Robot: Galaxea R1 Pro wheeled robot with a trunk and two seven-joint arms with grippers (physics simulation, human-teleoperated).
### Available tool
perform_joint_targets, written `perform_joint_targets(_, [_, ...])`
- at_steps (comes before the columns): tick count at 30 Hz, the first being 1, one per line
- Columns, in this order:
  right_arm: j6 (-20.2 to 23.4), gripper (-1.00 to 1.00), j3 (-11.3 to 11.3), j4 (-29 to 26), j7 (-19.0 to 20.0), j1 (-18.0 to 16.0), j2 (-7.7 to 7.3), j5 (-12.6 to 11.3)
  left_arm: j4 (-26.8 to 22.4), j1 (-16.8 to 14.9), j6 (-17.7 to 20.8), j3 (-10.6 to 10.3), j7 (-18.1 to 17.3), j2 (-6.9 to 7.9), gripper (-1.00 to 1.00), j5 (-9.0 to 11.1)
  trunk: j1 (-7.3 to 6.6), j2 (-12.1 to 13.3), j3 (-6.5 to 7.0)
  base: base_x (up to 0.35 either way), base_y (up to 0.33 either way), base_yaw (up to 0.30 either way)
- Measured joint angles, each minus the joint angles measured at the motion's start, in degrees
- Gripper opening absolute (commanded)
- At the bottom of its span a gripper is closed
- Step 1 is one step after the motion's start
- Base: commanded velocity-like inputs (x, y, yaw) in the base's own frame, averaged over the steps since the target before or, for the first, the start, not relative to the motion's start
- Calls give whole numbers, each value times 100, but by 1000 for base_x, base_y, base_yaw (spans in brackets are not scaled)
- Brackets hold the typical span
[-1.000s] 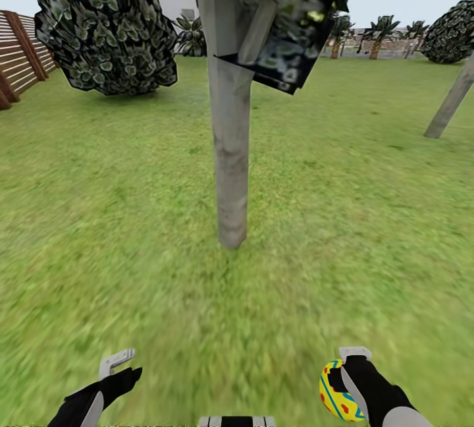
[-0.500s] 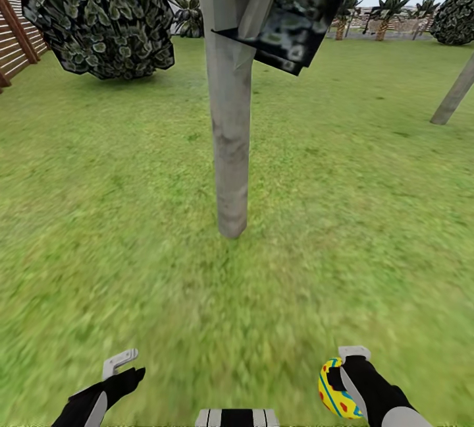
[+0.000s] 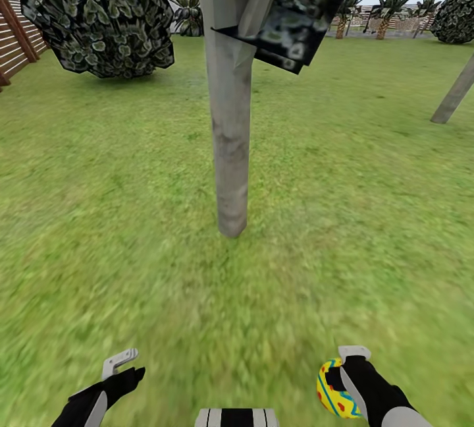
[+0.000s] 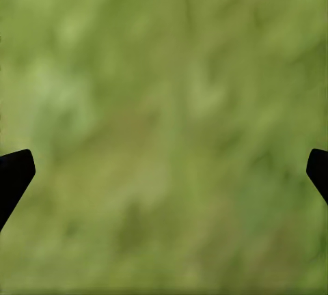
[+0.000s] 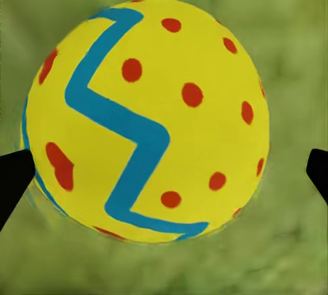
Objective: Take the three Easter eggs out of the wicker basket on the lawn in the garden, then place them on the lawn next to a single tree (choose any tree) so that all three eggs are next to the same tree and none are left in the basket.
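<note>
A yellow Easter egg [image 3: 332,393] with blue zigzag and red dots is leaving my right gripper [image 3: 340,374], low at the right of the head view. In the right wrist view the egg [image 5: 147,121] looms large between the two black fingertips [image 5: 14,179], over blurred grass. My left gripper [image 3: 125,366] hangs open and empty at the lower left; its wrist view has the fingertips [image 4: 14,175] wide apart above the lawn [image 4: 164,104]. The tree [image 3: 230,150] with its straight grey trunk stands on the lawn [image 3: 99,229] right ahead of me. The wicker basket is out of view.
A dark blocky bush [image 3: 99,18] stands at the back left beside the slatted wooden fence [image 3: 13,38]. A leaning trunk [image 3: 453,94] rises at the right edge. Palms [image 3: 385,18] and another bush [image 3: 457,18] lie far back. Open grass surrounds the trunk.
The whole head view shifted a little a second ago, so the camera moved; since half a second ago it is nearly still. My right gripper has opened and is letting go of the egg, and the left stays open.
</note>
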Motion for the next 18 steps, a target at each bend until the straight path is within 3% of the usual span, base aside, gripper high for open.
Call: perform_joint_targets(18, [-2,100,0,17,2,0,1,-32,8,0,0,0,-15,0,100,6,-8,4,67,0,0,0])
